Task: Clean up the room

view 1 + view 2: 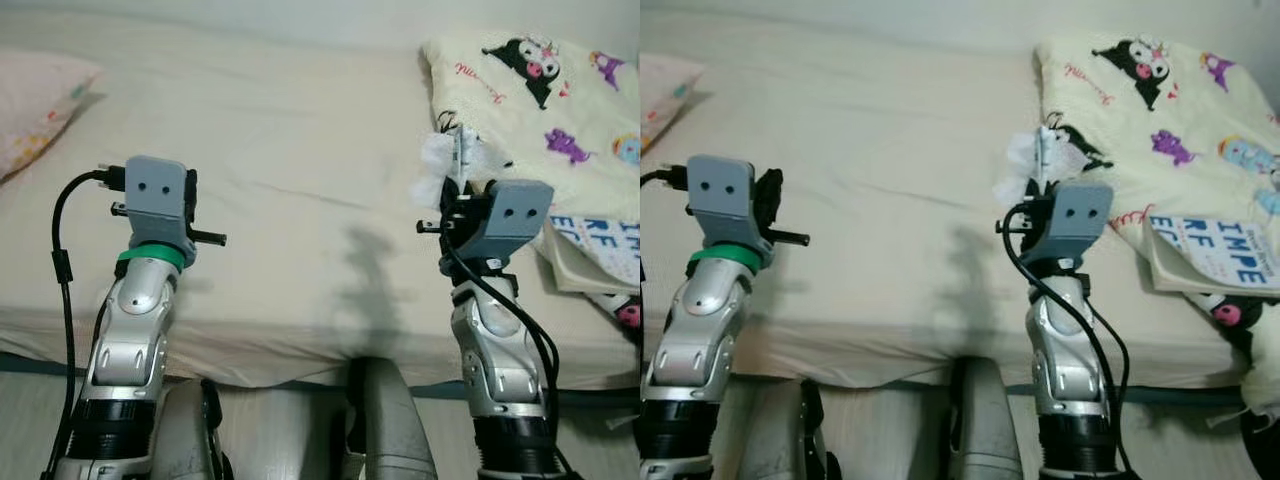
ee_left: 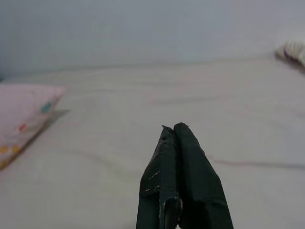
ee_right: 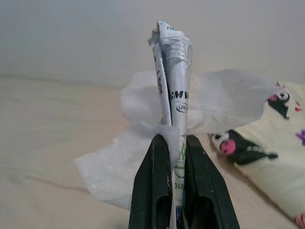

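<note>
Right wrist view: a silver wrapper [image 3: 174, 90] reading "Ultr" and a white tissue [image 3: 124, 167] are being pinched by the right gripper [image 3: 177, 143] above the bed [image 1: 280, 180], beside a blanket [image 1: 560, 110] with cartoon characters. Left gripper [image 2: 175, 131] is hovering, fingers pressed together.
</note>
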